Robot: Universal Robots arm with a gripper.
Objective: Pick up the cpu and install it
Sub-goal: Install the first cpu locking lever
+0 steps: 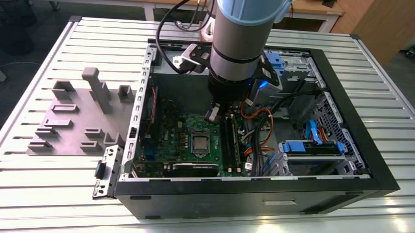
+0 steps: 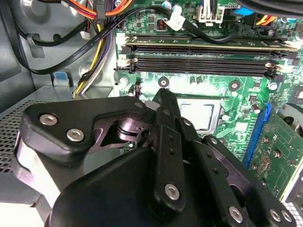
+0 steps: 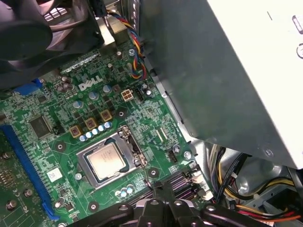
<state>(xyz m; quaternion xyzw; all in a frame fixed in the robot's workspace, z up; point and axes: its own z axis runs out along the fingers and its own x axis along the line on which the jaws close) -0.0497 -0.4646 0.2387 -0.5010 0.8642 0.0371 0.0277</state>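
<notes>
**Silvery chip lying in its socket, black fingers pressed together above the board**

Silvery-grey square cpu (image 3: 108, 160) is sitting flat inside the rectangular silver socket frame (image 3: 83, 166) on the green motherboard (image 1: 170, 145), within the open black computer case (image 1: 363, 160). The black two-fingered gripper (image 1: 214, 115) is hanging over the board just beside the socket, its fingers (image 2: 165, 106) lying clenched together and gripping nothing. Grey plastic blocks (image 1: 97, 90) are standing on the slatted metal table (image 1: 52, 184), outside the case.

Slatted metal table (image 1: 58, 179) bearing computer case (image 1: 259, 194), grey fixture (image 1: 71, 126)
</notes>
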